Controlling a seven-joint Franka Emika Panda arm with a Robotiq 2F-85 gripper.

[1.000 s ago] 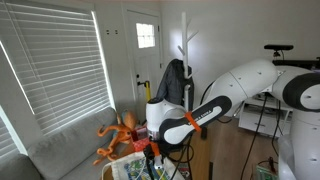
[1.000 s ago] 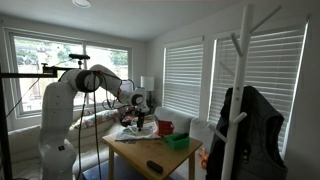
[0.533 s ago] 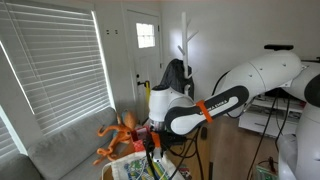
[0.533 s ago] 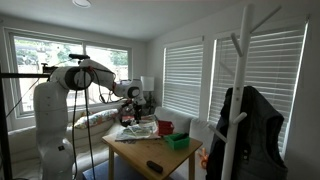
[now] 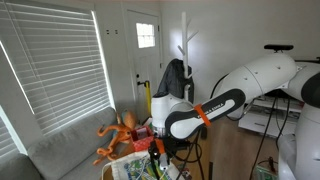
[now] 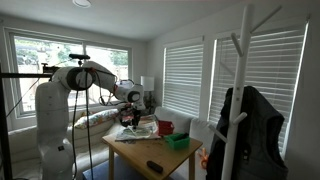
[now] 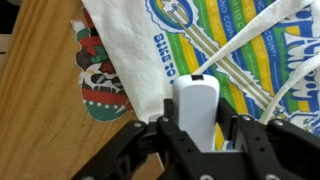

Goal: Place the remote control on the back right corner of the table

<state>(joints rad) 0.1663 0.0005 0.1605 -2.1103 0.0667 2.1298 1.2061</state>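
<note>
In the wrist view my gripper (image 7: 200, 126) has its jaws closed against both sides of a white remote control (image 7: 196, 105). The remote is over a colourful printed cloth (image 7: 175, 40) that lies on the brown wooden table (image 7: 40, 110). The remote is lifted off the cloth. In both exterior views the gripper (image 6: 130, 117) (image 5: 153, 152) points down over the table (image 6: 135, 157); the remote is too small to make out there.
A red box (image 6: 165, 127), a green basket (image 6: 178, 141) and a dark object (image 6: 155, 166) stand on the table. An orange octopus toy (image 5: 118, 135) sits by the grey sofa (image 5: 60, 150). A coat rack with a dark jacket (image 6: 240, 120) stands close by.
The arm has shifted its pose over the table during the last second, and the gripper now sits slightly higher over the cloth.
</note>
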